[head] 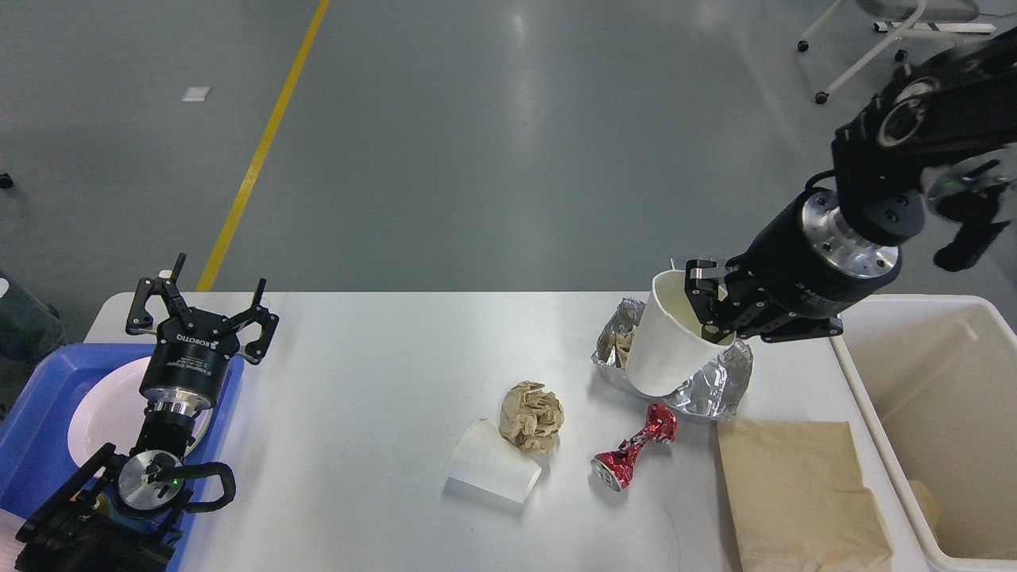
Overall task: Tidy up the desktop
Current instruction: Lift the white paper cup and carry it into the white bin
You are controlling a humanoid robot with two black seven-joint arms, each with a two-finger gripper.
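The white desktop [381,357] fills the lower part of the head view. My right gripper [709,306] is shut on the rim of a white paper cup [666,345] and holds it in the air above a crumpled foil tray [719,385]. On the desktop lie a second white cup [493,473] on its side, a crumpled brown paper ball [531,415], a crushed red can [634,455] and a flat brown paper bag [802,492]. My left gripper [203,298] is open and empty at the far left, over the blue tray's back edge.
A blue tray [36,429] with a white plate [107,413] sits at the left edge. A cream bin [937,413] stands to the right of the desktop. A wheeled chair base [882,48] stands on the grey floor behind.
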